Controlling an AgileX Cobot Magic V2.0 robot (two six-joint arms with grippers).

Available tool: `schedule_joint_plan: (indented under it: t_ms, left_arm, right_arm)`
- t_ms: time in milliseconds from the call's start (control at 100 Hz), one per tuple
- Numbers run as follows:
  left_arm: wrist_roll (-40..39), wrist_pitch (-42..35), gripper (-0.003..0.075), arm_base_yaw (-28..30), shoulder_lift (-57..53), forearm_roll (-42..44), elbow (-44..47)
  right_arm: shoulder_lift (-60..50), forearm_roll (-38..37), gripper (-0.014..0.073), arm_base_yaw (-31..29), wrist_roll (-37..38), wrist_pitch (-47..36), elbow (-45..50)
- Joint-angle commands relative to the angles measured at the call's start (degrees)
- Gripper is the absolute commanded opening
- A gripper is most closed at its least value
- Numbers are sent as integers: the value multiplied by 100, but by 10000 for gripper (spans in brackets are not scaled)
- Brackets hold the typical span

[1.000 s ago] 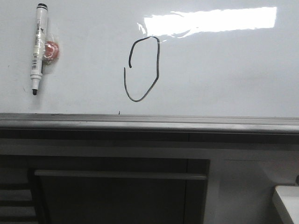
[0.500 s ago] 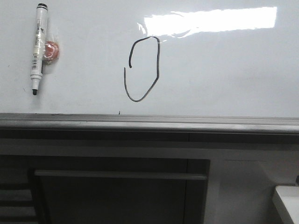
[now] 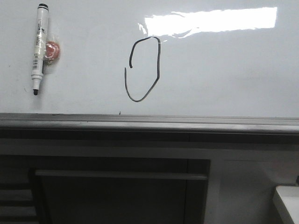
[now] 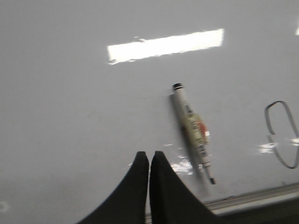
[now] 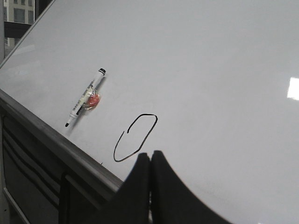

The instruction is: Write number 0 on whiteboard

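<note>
The number 0 (image 3: 143,70) is a thin black tall oval with a small gap on its left side, drawn on the glossy whiteboard (image 3: 224,70). It also shows in the left wrist view (image 4: 281,135) and the right wrist view (image 5: 134,137). A white marker (image 3: 38,49) with a black tip hangs on the board to the left of the 0, on a red holder (image 3: 51,50). My left gripper (image 4: 149,155) is shut and empty, away from the marker (image 4: 193,132). My right gripper (image 5: 150,154) is shut and empty, just off the 0. Neither gripper shows in the front view.
A grey metal ledge (image 3: 149,122) runs along the board's lower edge. Dark grey cabinet panels (image 3: 117,191) with a bar handle (image 3: 121,175) lie below it. A white object's corner (image 3: 287,200) sits at the lower right. Bright glare (image 3: 210,21) lies on the board.
</note>
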Motion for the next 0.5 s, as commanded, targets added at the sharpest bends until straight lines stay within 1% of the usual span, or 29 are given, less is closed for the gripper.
schedule_joint_plan:
  t_ms: [0,60,110,190,320,370,420,490]
  left_arm:
    - [-26,-373,-20,584,-250,-131,195]
    - [-26,-373,-20,975,-416,-173,438]
    - [-26,-373,-20,1190,-551,-294,615]
    - [-26,-355,-20,1388,-558,-413,836]
    - [-26,-138,-20,1443,-560,-413,1130]
    - [-26,294,-20,1443,-560,-413,1113]
    - [-26,549,-20,1443,-560,-413,1113]
    - [-26,595,-20,1443,-560,-413,1123]
  right_arm:
    - [65,13,-57,4,-26,-391,-144]
    - [65,13,-57,4,-26,-391,-144]
    - [65,13,-57,4,-26,-391,-144]
    - [65,13,-57,4,-26,-391,-144]
    - [65,13,-57,4,-26,-391,-144]
    - [65,13,-57,4,-26,-391,-144]
    - [65,13,-57,4,-26,-391,-144]
    - [65,13,-57,4,-26,-391,-144]
